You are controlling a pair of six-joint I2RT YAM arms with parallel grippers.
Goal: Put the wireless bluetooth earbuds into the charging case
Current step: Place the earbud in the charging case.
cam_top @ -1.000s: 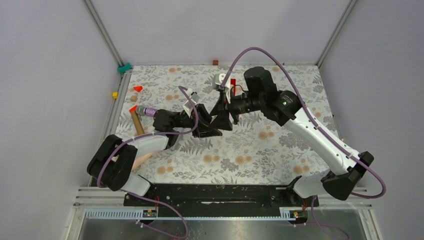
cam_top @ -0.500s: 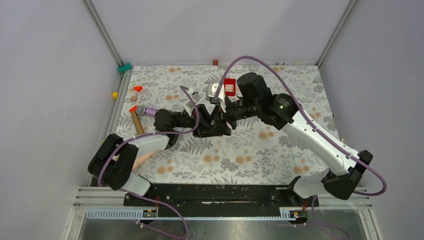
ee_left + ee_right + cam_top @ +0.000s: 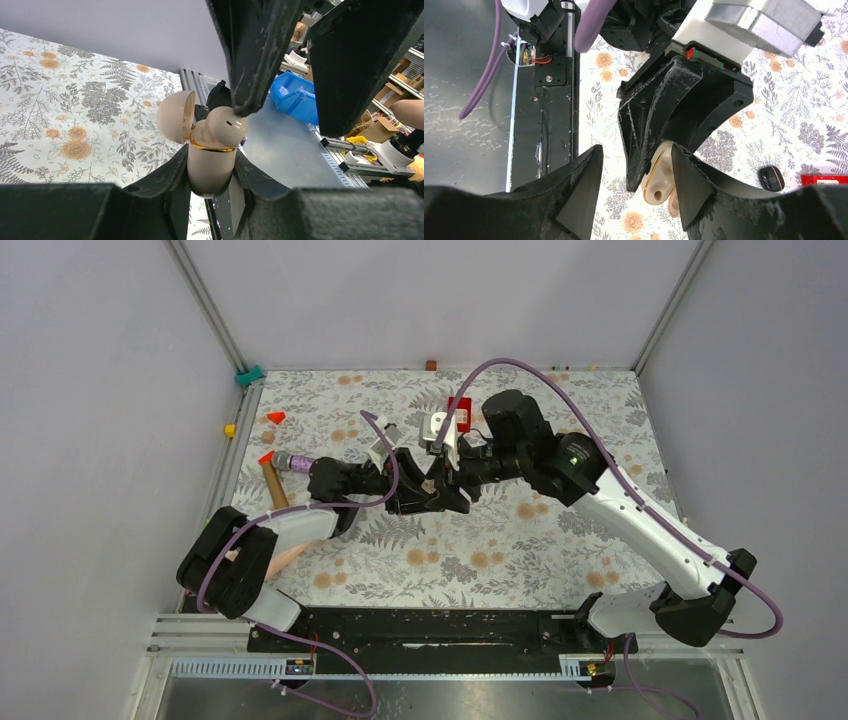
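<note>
We see the charging case (image 3: 210, 167) as a cream, rounded shell with a gold band round its mouth. It is raised off the desk (image 3: 500, 540) over the middle of the floral cloth. Its lid (image 3: 174, 117) is swung open to one side on the hinge. One cream earbud (image 3: 226, 125) sits in the mouth of the case, its rounded top standing proud of the gold band.

The left claw (image 3: 210, 186) is pinching the case. Its two black fingers press on opposite sides of the lower body, leaving the mouth and lid free.

The right claw (image 3: 635, 162) is spread, with a wide gap between its fingers. In the left wrist view we see the tip of one right finger (image 3: 245, 75) touching the top of the earbud, while the other finger stands well clear of it. From the right wrist camera the case (image 3: 659, 184) shows between the spread fingers, framed by the left claw's black fingers.

In the top view the two arms meet near the desk's centre, and their fingers hide most of the case from us there.

Beyond them, toward the far edge, a red box (image 3: 459, 412) lies on the desk. In the right wrist view a small black oval object (image 3: 771, 178) lies just beside that box. On the left side of the desk we see a red cone (image 3: 275, 417) and a wooden stick (image 3: 272, 485).
</note>
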